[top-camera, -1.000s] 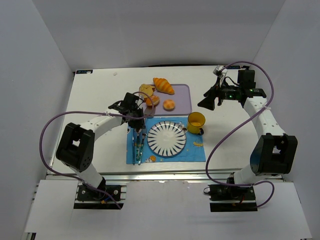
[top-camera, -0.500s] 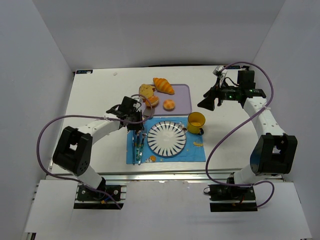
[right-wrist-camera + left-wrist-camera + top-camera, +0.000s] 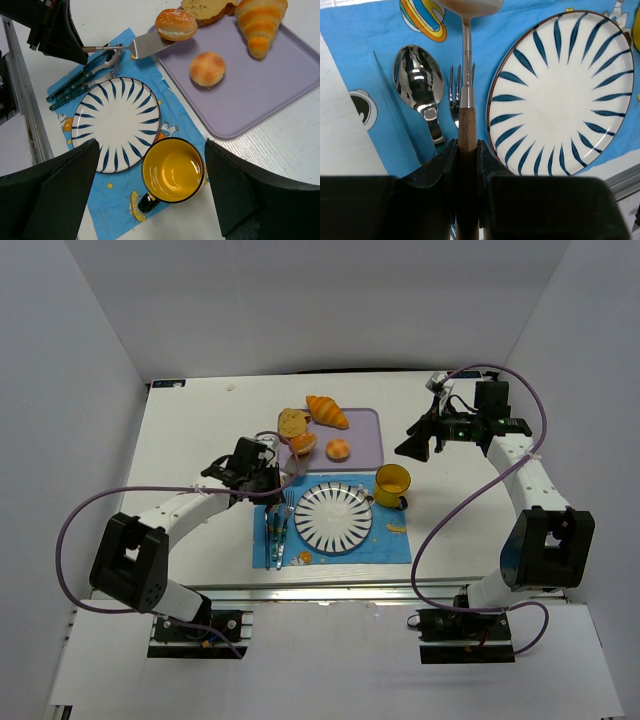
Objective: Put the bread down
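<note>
Left tool [image 3: 266,480] holds a spatula [image 3: 288,467] against a bun [image 3: 304,443] at the tray [image 3: 366,436] edge.

arms [image 3: 525,475]: white links, black joints | cables [image 3: 490,366]: purple | pincers [image 3: 412,452]: black

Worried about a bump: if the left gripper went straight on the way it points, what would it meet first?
The left gripper is shut on a spatula whose blade tip is at the orange-and-white bun on the purple tray; that bun would probably be pushed first.
</note>
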{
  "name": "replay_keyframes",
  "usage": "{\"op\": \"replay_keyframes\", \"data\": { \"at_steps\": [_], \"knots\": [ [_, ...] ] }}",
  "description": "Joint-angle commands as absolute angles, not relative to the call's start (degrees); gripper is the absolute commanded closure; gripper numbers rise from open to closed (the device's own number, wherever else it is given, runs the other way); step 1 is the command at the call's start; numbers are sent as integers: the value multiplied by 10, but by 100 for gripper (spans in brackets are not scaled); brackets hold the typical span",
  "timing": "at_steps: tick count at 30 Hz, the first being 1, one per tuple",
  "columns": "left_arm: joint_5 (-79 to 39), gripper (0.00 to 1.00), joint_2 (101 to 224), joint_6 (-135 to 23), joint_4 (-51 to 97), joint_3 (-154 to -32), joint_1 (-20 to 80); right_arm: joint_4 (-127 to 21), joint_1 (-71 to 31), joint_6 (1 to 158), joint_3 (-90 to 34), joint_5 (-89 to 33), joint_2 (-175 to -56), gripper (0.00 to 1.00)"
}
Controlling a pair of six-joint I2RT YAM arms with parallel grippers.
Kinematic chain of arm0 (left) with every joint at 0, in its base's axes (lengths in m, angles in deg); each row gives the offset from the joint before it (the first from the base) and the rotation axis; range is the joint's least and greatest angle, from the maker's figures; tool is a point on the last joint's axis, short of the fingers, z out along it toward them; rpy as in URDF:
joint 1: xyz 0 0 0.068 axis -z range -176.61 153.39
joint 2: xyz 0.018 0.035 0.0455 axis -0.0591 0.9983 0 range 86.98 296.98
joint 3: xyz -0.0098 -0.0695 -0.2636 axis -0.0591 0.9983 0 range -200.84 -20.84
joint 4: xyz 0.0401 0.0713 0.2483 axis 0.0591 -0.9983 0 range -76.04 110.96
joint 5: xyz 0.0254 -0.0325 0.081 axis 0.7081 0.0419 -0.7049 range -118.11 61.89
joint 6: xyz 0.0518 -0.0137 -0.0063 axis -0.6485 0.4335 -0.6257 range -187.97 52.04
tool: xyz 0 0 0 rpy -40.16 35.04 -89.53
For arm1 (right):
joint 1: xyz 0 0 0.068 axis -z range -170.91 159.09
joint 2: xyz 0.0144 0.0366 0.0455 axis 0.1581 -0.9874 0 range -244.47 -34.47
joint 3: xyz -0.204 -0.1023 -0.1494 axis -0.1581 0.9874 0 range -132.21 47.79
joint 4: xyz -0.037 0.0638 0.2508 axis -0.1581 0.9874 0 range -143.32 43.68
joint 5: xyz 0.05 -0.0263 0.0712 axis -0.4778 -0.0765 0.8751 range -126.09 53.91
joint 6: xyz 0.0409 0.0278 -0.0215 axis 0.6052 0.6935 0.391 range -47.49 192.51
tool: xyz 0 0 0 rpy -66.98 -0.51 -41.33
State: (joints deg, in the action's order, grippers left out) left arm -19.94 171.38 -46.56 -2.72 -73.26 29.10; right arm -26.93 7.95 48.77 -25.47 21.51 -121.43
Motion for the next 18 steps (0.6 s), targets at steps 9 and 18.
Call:
{"op": "replay_keyframes", "data": {
  "at_steps": [9,18],
  "knots": [
    [-181,100,1592,-474,-33,-675,291,-271,81,473,-255,224,-1207,11],
    [-187,100,1533,-470,-42,-630,314,-264,81,465,-254,217,-1206,11]
  ]
}}
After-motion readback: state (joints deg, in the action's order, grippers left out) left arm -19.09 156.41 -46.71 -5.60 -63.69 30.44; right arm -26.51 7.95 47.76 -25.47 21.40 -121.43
